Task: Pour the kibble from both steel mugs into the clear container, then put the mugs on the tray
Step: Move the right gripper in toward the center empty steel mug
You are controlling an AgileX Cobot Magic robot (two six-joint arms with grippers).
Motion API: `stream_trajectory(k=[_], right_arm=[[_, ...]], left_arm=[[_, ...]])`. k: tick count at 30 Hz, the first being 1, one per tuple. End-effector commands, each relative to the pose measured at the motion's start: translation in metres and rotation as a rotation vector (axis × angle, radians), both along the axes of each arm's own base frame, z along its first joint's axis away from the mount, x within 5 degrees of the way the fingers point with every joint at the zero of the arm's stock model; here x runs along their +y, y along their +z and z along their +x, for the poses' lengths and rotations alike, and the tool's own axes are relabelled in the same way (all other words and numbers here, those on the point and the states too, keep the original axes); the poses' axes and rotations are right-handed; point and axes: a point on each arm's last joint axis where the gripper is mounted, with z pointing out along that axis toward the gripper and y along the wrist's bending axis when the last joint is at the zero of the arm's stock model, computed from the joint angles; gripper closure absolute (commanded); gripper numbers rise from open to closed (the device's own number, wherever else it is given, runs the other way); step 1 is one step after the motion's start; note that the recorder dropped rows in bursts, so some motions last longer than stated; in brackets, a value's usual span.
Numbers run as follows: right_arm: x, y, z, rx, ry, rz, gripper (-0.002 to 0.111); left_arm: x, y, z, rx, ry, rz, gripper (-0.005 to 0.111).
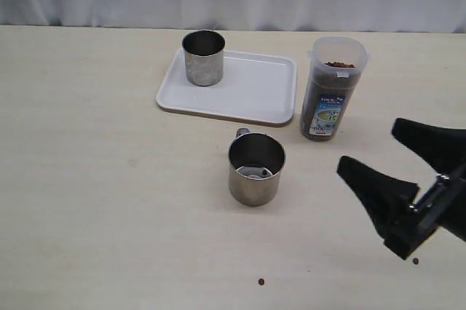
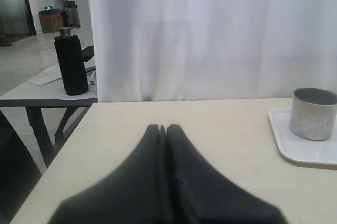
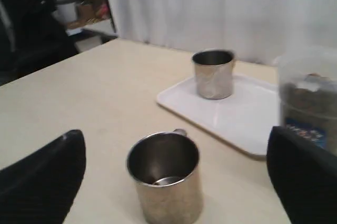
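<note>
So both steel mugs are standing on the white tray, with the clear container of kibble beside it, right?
Not quite. The exterior view shows one steel mug on the white tray; the other mug stands on the table. The clear container of kibble is beside the tray.

Exterior view: right gripper (image 1: pixel 369 148) at 4 o'clock runs off the frame edge, arm unseen. Rear mug (image 1: pixel 203 62) at 12 o'clock, handle hidden. Front mug (image 1: pixel 255 188) inside shows a murky reflection, contents unclear. Two dark specks (image 1: pixel 261 281) near 6 and 4 o'clock, too small to identify. Right wrist view: clear container (image 3: pixel 308 92) blurred, cropped, label partly behind a finger (image 3: pixel 303 182). Left wrist view: tray (image 2: pixel 310 155) cropped.
</note>
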Motion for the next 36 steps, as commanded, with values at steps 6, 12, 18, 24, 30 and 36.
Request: stream_trajectory(k=[6,12,18,24,30,36], right_arm=[[0.029,-0.038,0.067,0.196,0.302,-0.110,0.022],[0.029,-0.040,0.089,0.219,0.246,-0.188,0.023],[0.058,-0.029,0.087,0.238,0.146,-0.435,0.028],[0.097,-0.013,0.070,0.192,0.193,-0.575,0.026],[0.104,-0.009,0.073,0.220,0.169,-0.514,-0.002],[0.110,-0.035,0.084,0.368,0.102,-0.505,-0.002]], left_arm=[[0.000,0.000,0.000,-0.005,-0.004,-0.004,0.107],[0.000,0.000,0.000,-0.005,-0.004,-0.004,0.107],[0.000,0.000,0.000,-0.005,-0.004,-0.004,0.107],[0.000,0.000,0.000,-0.005,-0.004,-0.004,0.107],[0.000,0.000,0.000,-0.005,-0.004,-0.004,0.107],[0.000,-0.001,0.000,-0.003,-0.004,-0.004,0.107]])
